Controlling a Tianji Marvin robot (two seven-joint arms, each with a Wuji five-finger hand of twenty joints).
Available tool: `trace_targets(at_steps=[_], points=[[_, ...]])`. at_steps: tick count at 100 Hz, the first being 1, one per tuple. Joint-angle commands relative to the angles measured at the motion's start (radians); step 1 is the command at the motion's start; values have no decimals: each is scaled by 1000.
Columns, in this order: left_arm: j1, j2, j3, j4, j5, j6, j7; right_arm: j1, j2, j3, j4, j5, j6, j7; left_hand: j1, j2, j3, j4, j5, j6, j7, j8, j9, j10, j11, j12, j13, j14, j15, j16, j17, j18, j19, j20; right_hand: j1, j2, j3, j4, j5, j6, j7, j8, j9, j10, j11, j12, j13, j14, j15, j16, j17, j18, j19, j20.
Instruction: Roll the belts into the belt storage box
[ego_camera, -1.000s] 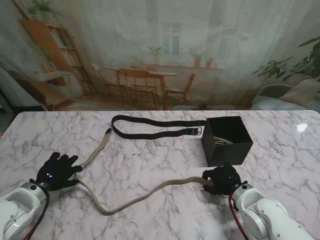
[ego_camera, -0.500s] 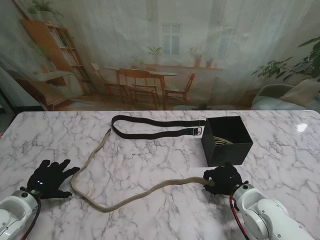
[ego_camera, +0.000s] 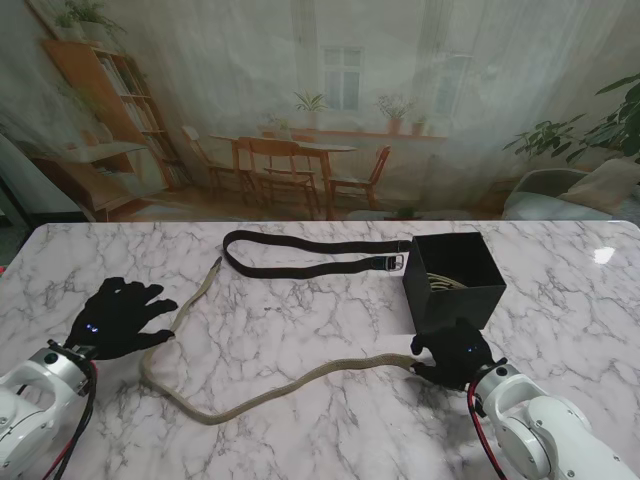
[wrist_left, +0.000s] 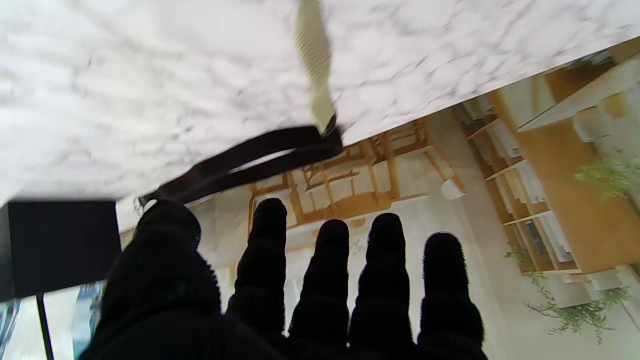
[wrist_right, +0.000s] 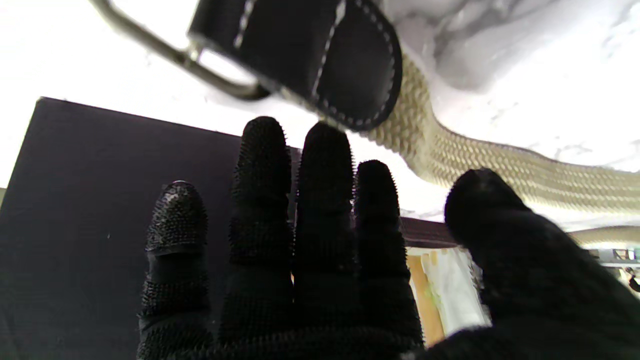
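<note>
Two hands nearest: left hand (ego_camera: 120, 317) spread wide, empty, beside tan belt (ego_camera: 290, 383); right hand (ego_camera: 455, 352) fingers extended over buckle end (wrist_right: 320, 60), no grasp evident. Farther: black belt (ego_camera: 310, 254) flat; storage box (ego_camera: 452, 281) holding one coil. Step: starting tan belt roll, judged. Next: draw right hand back from buckle end, move left hand toward far tip.

We count two belts laid out on the table: one tan woven belt (ego_camera: 270, 385) and one black belt (ego_camera: 310, 255). We see one black storage box (ego_camera: 452, 283) with something coiled inside, and two gloved hands.
</note>
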Motion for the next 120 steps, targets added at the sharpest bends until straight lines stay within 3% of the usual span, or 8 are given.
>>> trace_targets(at_steps=[1,22,36,48,54,69,90,120], points=[[-23,-17,38,-21,-9,15,-3,-12,1,17,-19,-9,-14,-18,20,33,-16,-21,34,23,12,13,31,8,6,17,17,18,10,7,-3,45,10,16,-26,26,-15,29,18,-19,-7,20,2,4,1,1,6,5,-4,-5,3,5,8,16],[-77,-26,144,11,-73,45,30,-63,-1,111,-78,-54,-58,-63,24,38,-18,-20,40,26,16,25,37,4,5,31,23,13,14,15,-1,45,25,19,15,19,-21,-5,21,-57,3,5,-2,1,-4,-2,6,3,-2,-4,3,3,10,15],[-85,-28,171,26,-90,56,41,-109,4,168,-100,-124,-45,-83,29,42,-17,-19,38,30,16,30,37,5,6,37,23,14,15,19,-4,46,30,18,163,-15,11,-67,-82,-195,157,-141,-63,-10,-62,-18,-23,-4,-32,-13,-8,0,-3,10],[-85,-29,178,33,-94,58,50,-135,11,198,-98,-190,-21,-91,30,45,-18,-19,34,32,13,33,32,7,5,41,19,15,14,21,-7,46,32,17,175,-27,123,-16,-172,-256,-40,-49,-173,-7,-158,-9,-69,-9,-70,-17,-32,-4,-32,24],[-83,-29,181,37,-92,60,60,-140,18,207,-87,-234,-12,-101,33,46,-17,-19,32,34,13,34,31,6,6,42,19,15,15,22,-8,47,33,16,192,-77,155,-49,-271,-285,-89,-62,-212,-19,-182,2,-85,-17,-80,-20,-34,-11,-36,26],[-77,-31,183,39,-94,60,83,-134,33,209,-47,-311,9,-130,32,49,-18,-18,27,36,10,35,26,7,6,45,16,14,15,24,-9,47,35,16,154,-132,234,9,-444,-323,-85,-156,-336,-28,-212,-65,-111,-53,-87,-18,-35,-35,-39,36],[-76,-32,183,43,-94,53,108,-109,48,193,15,-345,1,-156,34,53,-18,-18,20,39,6,36,23,6,8,48,15,14,16,26,-10,44,37,15,69,-241,252,-3,-584,-309,-123,-239,-429,-54,-177,-112,-124,-84,-89,-19,-38,-56,-45,42],[-81,-33,187,52,-97,50,124,-88,53,161,60,-320,-35,-189,33,57,-18,-18,16,41,5,37,16,5,10,52,12,13,17,29,-13,44,39,15,-15,-277,84,-29,-598,-289,-108,-263,-449,-55,-160,-129,-140,-77,-97,-27,-53,-49,-58,42]])
